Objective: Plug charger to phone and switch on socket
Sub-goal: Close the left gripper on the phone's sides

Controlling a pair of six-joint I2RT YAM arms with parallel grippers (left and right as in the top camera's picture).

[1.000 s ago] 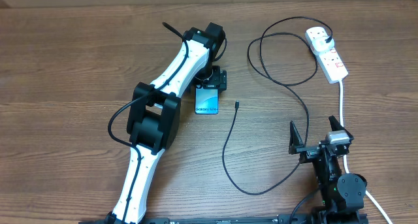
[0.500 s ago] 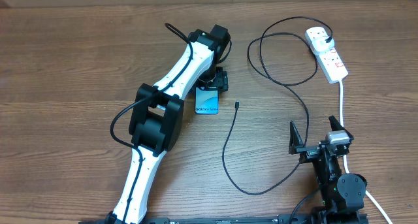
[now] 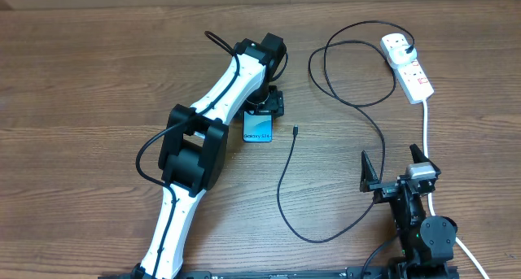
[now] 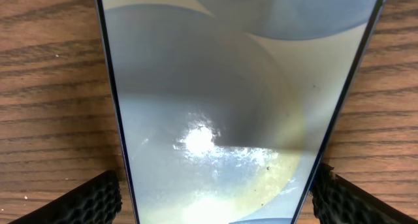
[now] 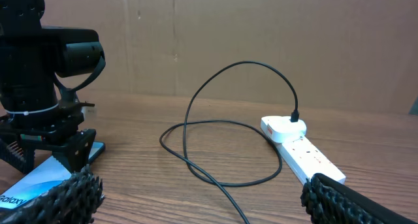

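Observation:
The phone (image 3: 259, 128) lies flat on the table, its light blue screen up and the "Galaxy S24" text at its near end. My left gripper (image 3: 264, 102) is over its far end. In the left wrist view the phone (image 4: 228, 87) fills the frame, and the gripper (image 4: 215, 198) has its two pads against the phone's long edges. The charger cable (image 3: 280, 189) winds across the table. Its connector tip (image 3: 295, 132) lies just right of the phone. Its black plug (image 3: 408, 50) sits in the white socket strip (image 3: 413, 70). My right gripper (image 3: 391, 163) is open and empty, near the front right.
The strip's thick white cord (image 3: 426, 128) runs down past my right arm. In the right wrist view the socket strip (image 5: 304, 152) is ahead to the right, the cable loop (image 5: 196, 106) is in the middle, and the left arm is over the phone (image 5: 36, 181) at the left.
The left wrist has shifted slightly to the right over the phone's far end. The phone, the cable and the right arm have stayed put.

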